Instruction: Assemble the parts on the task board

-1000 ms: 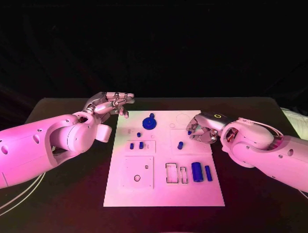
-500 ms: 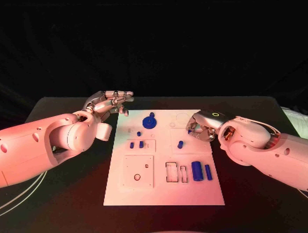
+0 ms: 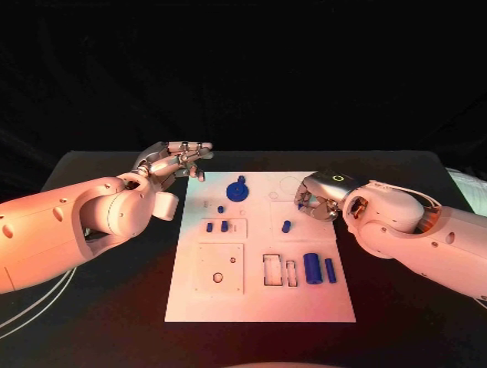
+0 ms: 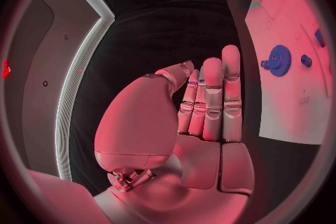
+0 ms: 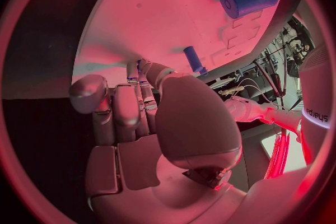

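Between the earlier frames and this one, my right hand had stayed in place near the right edge of the task board, while my left hand had stayed almost where it was beyond the board's far left corner. Black table: it carried the white task board at its middle. On the board, the large blue cylinder lay near the right side with a slimmer blue rod just beside it, both next to two narrow rectangular slots. Blue gear: it sat at the far end of the board, near my left hand but apart from it. A short blue peg stood close to my right hand, and two small blue pegs stood side by side in a framed recess left of centre. A square panel with holes occupied the near left part. Left hand: my fingers were held straight and close together, the thumb folded alongside, holding nothing, above the dark table off the board's edge. Right hand: in the wrist view my fingers were curled inward over the board's edge with the thumb across them; I could not tell whether anything was pinched at the fingertips.
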You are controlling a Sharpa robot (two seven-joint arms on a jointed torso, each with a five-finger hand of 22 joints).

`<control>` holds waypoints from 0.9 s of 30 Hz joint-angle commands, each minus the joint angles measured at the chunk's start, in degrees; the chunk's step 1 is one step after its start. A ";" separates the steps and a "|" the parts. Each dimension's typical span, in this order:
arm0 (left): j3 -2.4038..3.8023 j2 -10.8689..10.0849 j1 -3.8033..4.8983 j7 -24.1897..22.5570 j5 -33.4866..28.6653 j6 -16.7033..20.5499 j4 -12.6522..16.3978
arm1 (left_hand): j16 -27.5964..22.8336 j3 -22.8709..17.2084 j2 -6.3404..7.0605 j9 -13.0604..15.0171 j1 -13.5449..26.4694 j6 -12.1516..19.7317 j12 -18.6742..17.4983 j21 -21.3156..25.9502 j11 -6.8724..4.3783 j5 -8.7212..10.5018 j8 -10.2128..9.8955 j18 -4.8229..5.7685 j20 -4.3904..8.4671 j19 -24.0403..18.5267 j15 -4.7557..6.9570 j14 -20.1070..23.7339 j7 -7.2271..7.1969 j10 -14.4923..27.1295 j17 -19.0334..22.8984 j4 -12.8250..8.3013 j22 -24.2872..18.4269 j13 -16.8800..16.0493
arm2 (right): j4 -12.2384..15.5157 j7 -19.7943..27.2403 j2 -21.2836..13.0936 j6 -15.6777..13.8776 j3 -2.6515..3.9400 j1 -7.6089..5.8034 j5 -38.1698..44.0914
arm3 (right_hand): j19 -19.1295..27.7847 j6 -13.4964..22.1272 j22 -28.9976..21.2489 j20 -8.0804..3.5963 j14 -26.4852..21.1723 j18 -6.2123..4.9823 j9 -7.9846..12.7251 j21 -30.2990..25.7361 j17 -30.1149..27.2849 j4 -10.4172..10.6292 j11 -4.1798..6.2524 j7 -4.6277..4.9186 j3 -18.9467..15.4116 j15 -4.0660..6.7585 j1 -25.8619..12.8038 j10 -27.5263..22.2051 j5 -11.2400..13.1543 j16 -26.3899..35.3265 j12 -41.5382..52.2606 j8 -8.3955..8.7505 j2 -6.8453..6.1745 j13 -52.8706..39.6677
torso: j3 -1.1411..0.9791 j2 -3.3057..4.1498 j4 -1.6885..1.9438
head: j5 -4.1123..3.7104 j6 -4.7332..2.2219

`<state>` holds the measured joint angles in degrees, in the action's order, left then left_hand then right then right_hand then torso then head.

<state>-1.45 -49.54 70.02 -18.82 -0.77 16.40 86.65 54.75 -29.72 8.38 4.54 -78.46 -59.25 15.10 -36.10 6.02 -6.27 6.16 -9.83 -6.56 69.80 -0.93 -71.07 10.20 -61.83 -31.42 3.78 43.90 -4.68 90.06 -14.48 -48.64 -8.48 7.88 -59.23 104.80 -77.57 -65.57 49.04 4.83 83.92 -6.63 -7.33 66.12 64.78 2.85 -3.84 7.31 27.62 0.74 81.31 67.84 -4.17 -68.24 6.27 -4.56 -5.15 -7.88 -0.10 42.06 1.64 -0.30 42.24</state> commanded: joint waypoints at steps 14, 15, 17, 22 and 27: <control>0.03 0.45 -0.04 0.01 -0.41 -0.09 -0.42 | -0.35 0.54 -0.07 -0.15 0.00 0.22 0.38 0.47 0.01 0.12 0.27 -0.66 -0.04 -0.28 -0.02 0.45 0.09 0.23 0.13 -0.12 -0.13 -0.05 | 1.11 -2.32 -0.26 -1.21 -0.46 0.38 2.33 | -0.50 -0.76 0.33 -0.09 2.10 -0.53 -0.18 0.30 0.02 -0.08 0.16 -0.05 0.47 0.49 -0.73 0.60 0.29 -0.43 -0.41 -0.23 -0.02 0.20 | -0.06 -0.04 -0.01 | -0.03 -0.24; 0.03 0.48 -0.05 -0.01 -0.41 -0.08 -0.45 | -0.35 0.54 -0.07 -0.15 0.00 0.22 0.38 0.47 0.01 0.12 0.27 -0.66 -0.04 -0.28 -0.02 0.45 0.09 0.23 0.13 -0.12 -0.13 -0.05 | 1.23 -2.35 -0.30 -1.46 -0.45 0.32 2.38 | -0.56 -0.82 0.47 -0.10 2.12 -0.51 -0.20 0.39 0.10 -0.10 0.18 -0.07 0.51 0.51 -0.77 0.69 0.29 -0.51 -0.44 -0.24 -0.02 0.24 | -0.05 -0.02 -0.03 | -0.04 -0.27; 0.03 0.54 -0.06 -0.04 -0.41 -0.08 -0.53 | -0.35 0.54 -0.07 -0.15 0.00 0.22 0.38 0.47 0.01 0.12 0.27 -0.66 -0.04 -0.28 -0.02 0.45 0.09 0.23 0.13 -0.12 -0.13 -0.05 | 1.46 -2.39 -0.41 -1.98 -0.44 0.19 2.45 | -0.58 -0.89 0.51 -0.12 2.14 -0.50 -0.23 0.42 0.12 -0.13 0.20 -0.10 0.54 0.52 -0.81 0.78 0.29 -0.55 -0.47 -0.26 -0.03 0.29 | -0.05 -0.03 -0.05 | -0.06 -0.28; 0.03 0.68 -0.07 -0.06 -0.41 -0.08 -0.72 | -0.35 0.55 -0.10 -0.17 -0.04 0.25 0.38 0.50 0.01 0.11 0.27 -0.66 -0.04 -0.27 -0.02 0.46 0.10 0.28 0.16 -0.14 -0.16 -0.04 | 1.91 -2.31 -0.73 -3.05 -0.37 -0.27 2.50 | -0.64 -0.93 0.66 -0.13 2.16 -0.48 -0.25 0.51 0.18 -0.14 0.21 -0.11 0.57 0.54 -0.84 0.84 0.29 -0.61 -0.49 -0.26 -0.04 0.32 | -0.04 -0.02 -0.07 | -0.20 -0.46; 0.03 0.79 -0.08 0.27 -0.41 -0.21 -1.08 | -0.36 0.61 -0.13 -0.19 -0.05 0.31 0.39 0.56 0.05 0.11 0.27 -0.65 -0.05 -0.27 -0.04 0.49 0.13 0.37 0.20 -0.16 -0.20 -0.03 | 2.62 -2.10 -1.27 -3.62 -0.20 -0.65 2.21 | -0.70 -1.00 0.80 -0.15 2.20 -0.45 -0.28 0.60 0.31 -0.16 0.24 -0.13 0.62 0.56 -0.90 0.96 0.31 -0.76 -0.52 -0.26 -0.05 0.38 | -0.09 0.01 -0.11 | -0.31 -0.67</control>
<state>-1.45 -48.88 69.93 -18.52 -0.87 16.42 85.62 54.75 -29.56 8.38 4.43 -78.46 -59.24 15.10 -35.82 6.03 -6.27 6.16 -9.82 -6.56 69.81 -0.94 -71.07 10.20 -61.83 -31.27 3.62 43.76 -4.67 92.45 -16.35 -49.86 -10.81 7.60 -59.79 106.28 -77.88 -66.13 49.79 4.52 84.13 -6.63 -7.66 66.36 65.05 2.75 -3.64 7.13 27.84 0.94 81.04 68.46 -4.07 -68.72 6.06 -4.65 -5.36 -7.57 -0.15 42.02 1.58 -0.55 41.62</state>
